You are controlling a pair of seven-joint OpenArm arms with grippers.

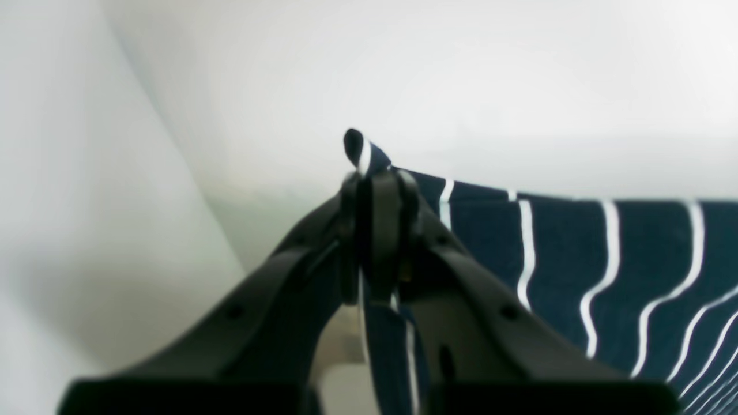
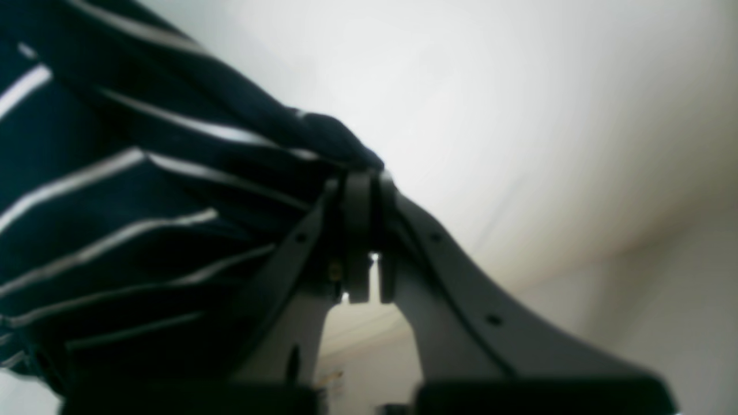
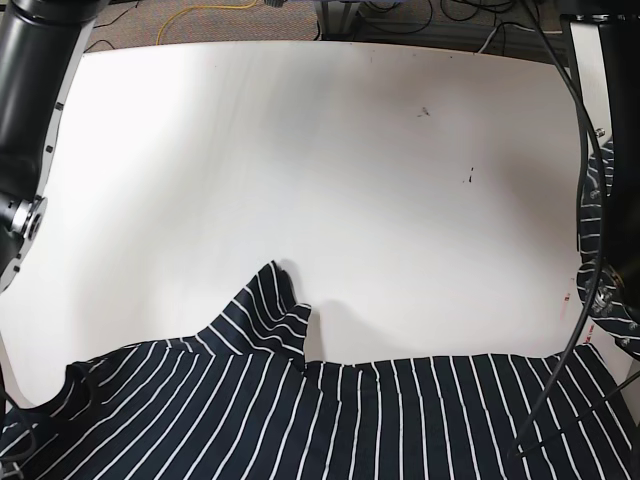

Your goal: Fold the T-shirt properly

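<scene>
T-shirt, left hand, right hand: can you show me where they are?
T-shirt (image 3: 400, 420), base view, striped body along the bottom.
Left hand (image 1: 377, 173), left wrist view, fingertips pinching fabric.
Right hand (image 2: 363, 176), right wrist view, fingertips pinching fabric.

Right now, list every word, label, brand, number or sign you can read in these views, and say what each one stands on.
None: no readable text in any view.
The T-shirt carries only thin white stripes, no print or tag in view.
The white table has a few small dark specks, marks rather than letters.
The left gripper and right gripper, each shut on the T-shirt, are plain dark, without lettering, and both wrist views are blurred.
</scene>
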